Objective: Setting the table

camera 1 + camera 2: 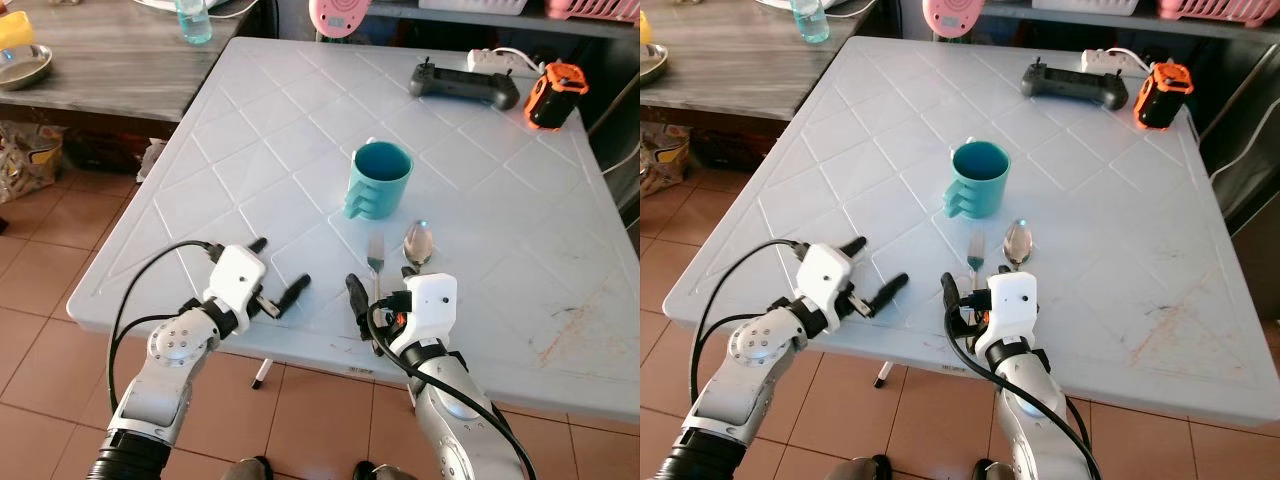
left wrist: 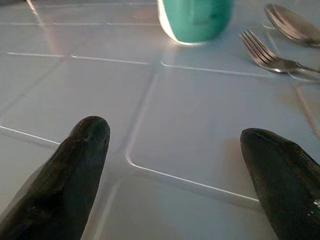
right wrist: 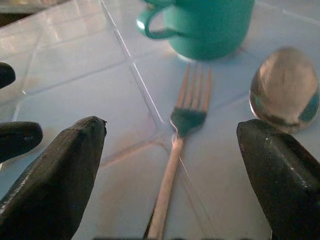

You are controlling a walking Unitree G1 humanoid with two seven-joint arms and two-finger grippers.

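On the white folding table (image 1: 250,130) a teal mug (image 1: 378,180) stands near the middle. A fork (image 1: 375,255) and a spoon (image 1: 418,243) lie side by side just in front of the mug. My right gripper (image 1: 380,290) is open at the table's front edge, low over the fork's handle (image 3: 167,185), one finger (image 3: 55,180) on each side of it. My left gripper (image 1: 282,263) is open too, resting low over bare tabletop left of the fork. Through its fingers (image 2: 75,165) I see the mug (image 2: 195,20) and the fork (image 2: 270,55) ahead.
A black controller (image 1: 463,83), an orange device (image 1: 553,95) and a white power strip (image 1: 500,60) lie at the table's far right. A wooden table (image 1: 100,60) to the left carries a metal bowl (image 1: 25,68) and a bottle (image 1: 193,20). Tiled floor lies below.
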